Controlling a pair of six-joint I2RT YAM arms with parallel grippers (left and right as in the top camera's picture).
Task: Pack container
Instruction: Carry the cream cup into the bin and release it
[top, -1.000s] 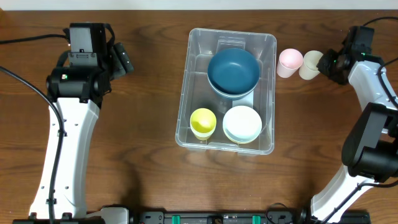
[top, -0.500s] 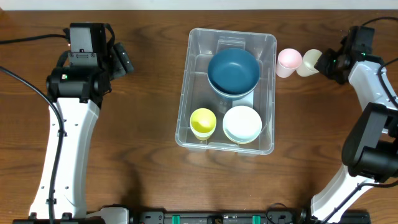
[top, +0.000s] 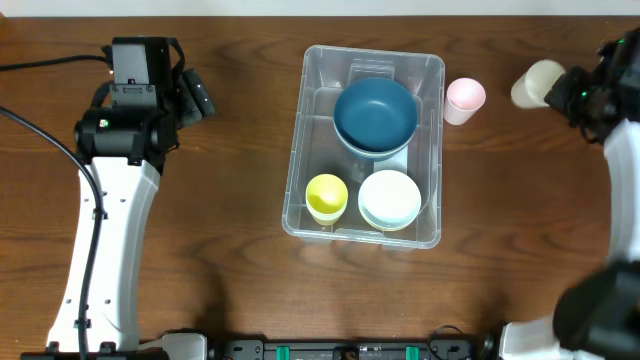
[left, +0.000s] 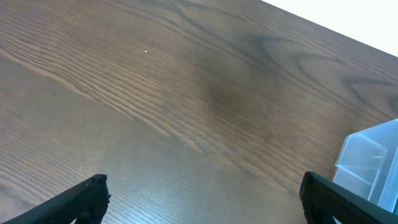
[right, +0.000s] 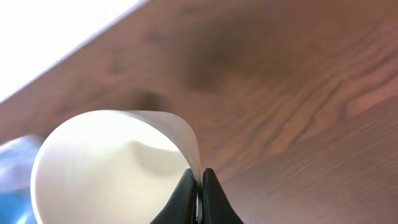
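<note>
The clear plastic container (top: 432, 150) stands at the table's middle. It holds a dark blue bowl (top: 375, 115), a white bowl (top: 389, 198) and a yellow cup (top: 326, 196). A pink cup (top: 464, 99) stands just right of the container. My right gripper (top: 572, 92) is shut on the rim of a cream cup (top: 536, 82), held lifted at the far right. In the right wrist view the jaws (right: 200, 186) pinch the cup's wall (right: 106, 168). My left gripper (top: 190, 95) is open and empty over bare table at the far left; its fingertips (left: 205, 196) are wide apart.
A corner of the container (left: 373, 158) shows at the right edge of the left wrist view. The table's far edge (top: 240, 15) runs along the top. Black cables (top: 40, 65) lie at the far left.
My right gripper has lifted the cream cup from beside the pink cup and carried it up and to the right. The left arm has not moved.
</note>
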